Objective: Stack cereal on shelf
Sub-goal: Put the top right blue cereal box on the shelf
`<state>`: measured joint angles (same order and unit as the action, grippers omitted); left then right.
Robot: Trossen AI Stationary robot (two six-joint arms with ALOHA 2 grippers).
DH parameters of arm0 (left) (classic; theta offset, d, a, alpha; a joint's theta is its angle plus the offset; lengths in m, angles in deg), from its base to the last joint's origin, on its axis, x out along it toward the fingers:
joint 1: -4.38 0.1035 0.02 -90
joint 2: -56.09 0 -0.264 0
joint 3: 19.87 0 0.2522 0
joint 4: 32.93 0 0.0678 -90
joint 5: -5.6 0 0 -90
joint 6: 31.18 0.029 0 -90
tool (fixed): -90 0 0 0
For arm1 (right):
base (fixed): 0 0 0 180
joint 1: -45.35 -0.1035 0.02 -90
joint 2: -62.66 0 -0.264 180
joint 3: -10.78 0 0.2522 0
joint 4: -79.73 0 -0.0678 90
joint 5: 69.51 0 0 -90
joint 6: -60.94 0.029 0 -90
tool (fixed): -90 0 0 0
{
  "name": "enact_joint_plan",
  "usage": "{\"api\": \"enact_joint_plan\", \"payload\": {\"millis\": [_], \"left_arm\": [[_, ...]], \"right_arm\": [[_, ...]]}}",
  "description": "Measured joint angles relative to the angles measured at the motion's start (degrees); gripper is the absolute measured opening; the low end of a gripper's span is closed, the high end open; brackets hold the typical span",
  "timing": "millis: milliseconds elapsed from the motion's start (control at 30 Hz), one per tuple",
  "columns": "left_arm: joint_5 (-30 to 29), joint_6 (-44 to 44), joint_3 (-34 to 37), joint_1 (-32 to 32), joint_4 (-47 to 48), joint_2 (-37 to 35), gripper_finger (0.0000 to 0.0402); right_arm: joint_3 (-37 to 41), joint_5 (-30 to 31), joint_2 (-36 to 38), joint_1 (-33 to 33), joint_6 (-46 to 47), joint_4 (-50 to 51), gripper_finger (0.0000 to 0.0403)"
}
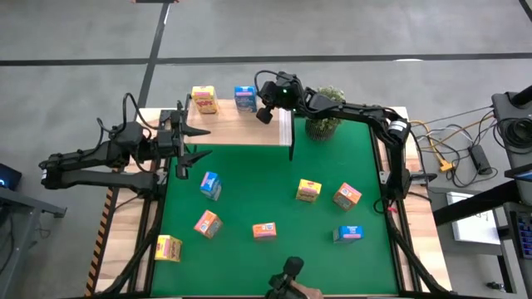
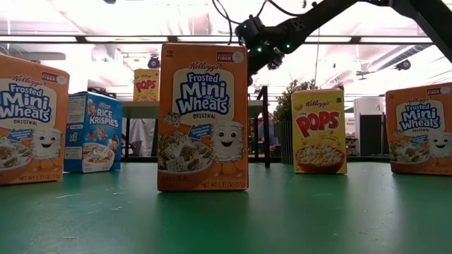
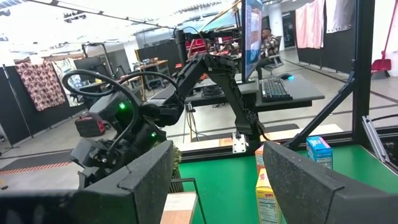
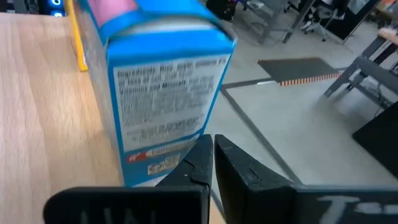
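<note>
Nearest, seven cereal boxes [image 1: 308,191] waited scattered on the green counter [image 1: 249,199]. On the far shelf [image 1: 224,124] stood two. Right pincer [image 1: 266,114], fingers together, nudged beside the blue box [image 1: 244,98]; left pincer [image 1: 195,143] gaped, empty.

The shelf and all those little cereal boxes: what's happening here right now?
Two robot arms are stocking the shelf with small cereal boxes. A yellow box and a blue box already stand on it. The right gripper is at the shelf beside the blue box, fingers shut and holding nothing. The left gripper hovers open at the shelf's left end, also empty. Seven boxes are scattered on the green mat, waiting to be picked up.
</note>
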<state>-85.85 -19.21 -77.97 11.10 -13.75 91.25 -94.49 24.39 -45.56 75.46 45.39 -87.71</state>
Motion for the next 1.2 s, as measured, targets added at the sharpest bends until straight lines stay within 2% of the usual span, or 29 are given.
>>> {"api": "enact_joint_plan", "payload": {"millis": [400,1033,1200], "left_arm": [[0.0,0.0,0.0,0.02,0.0,0.0,0.0231],[0.0,0.0,0.0,0.0,-0.04,0.0,0.0231],[0.02,-0.08,0.0,0.02,-0.02,0.0,0.0231]], "right_arm": [[0.0,0.13,0.0,-0.38,2.09,0.93,0.0009],[0.0,0.75,0.0,-0.33,-0.12,-1.27,0.0009],[0.02,1.6,2.21,-0.37,0.78,5.25,0.0009]]}}
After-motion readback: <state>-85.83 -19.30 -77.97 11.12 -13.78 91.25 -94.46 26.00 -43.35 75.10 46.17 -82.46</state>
